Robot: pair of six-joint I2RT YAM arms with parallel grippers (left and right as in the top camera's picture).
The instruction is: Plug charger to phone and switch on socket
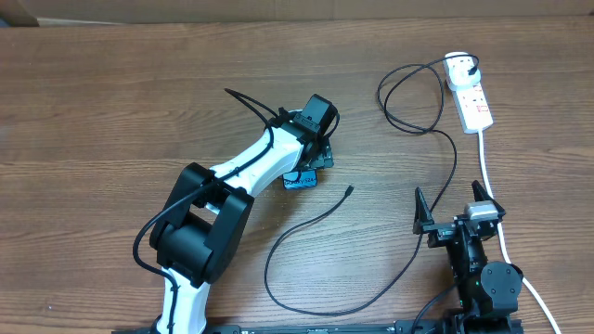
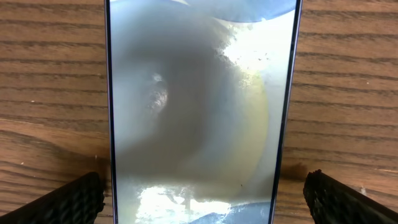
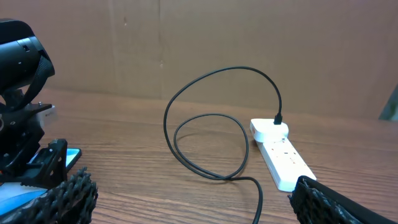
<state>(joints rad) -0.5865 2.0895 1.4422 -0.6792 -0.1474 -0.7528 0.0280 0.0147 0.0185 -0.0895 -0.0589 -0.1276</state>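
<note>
Phone (image 1: 300, 180) lies on bench (image 1: 111, 102), directly under left gripper (image 1: 314, 165); charger tip (image 1: 349, 189) just beside.
Left wrist: phone long axis runs between spread jaws, nothing pinched.
Right wrist: right gripper (image 3: 189, 196) spread, empty, socket (image 3: 280, 152) well ahead, so left arm nearer phone.

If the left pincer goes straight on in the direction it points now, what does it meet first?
Most likely the phone: its screen fills the wrist view straight ahead of the open left pincer, which straddles its long edges. The gap to it cannot be judged.
</note>
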